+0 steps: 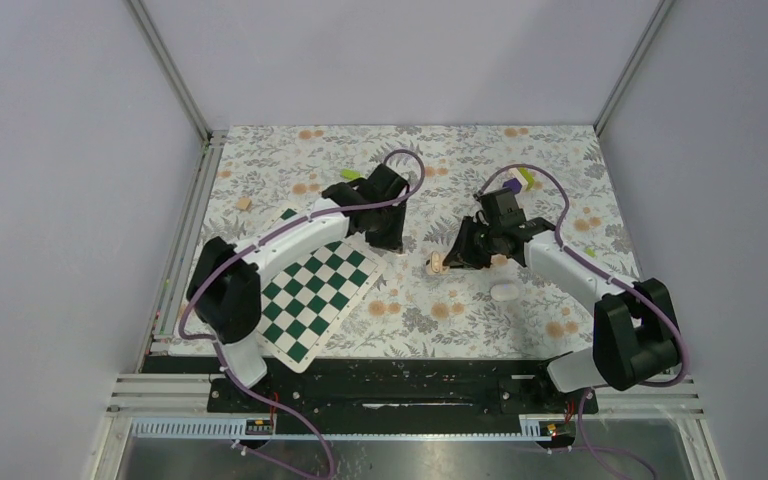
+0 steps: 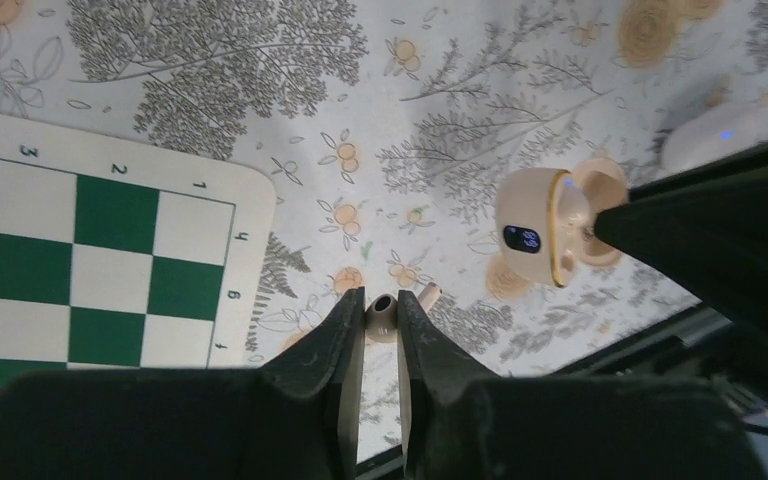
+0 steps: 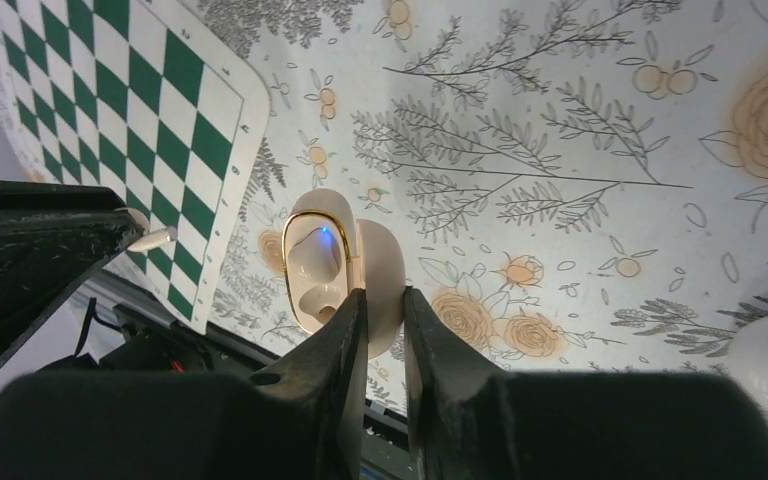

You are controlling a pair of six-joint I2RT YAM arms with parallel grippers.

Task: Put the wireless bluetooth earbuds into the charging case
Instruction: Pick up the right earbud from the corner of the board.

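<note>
the open charging case (image 2: 538,228) is held above the floral surface (image 2: 460,90). only bare cloth lies between it and the left gripper (image 2: 381,305), which pinches an earbud (image 2: 382,318), so that side is free to pass. the right gripper (image 3: 385,300) clamps the case, and its arm blocks the other side. a white oval object (image 1: 503,292) lies near that arm, toward the bases. the chessboard mat (image 1: 312,288) lies flat on the left. a small block (image 1: 245,204) sits at the far left.

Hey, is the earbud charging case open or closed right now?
Open. The charging case has its lid swung back, exposing the gold-rimmed inside, where a small blue light glows.
</note>
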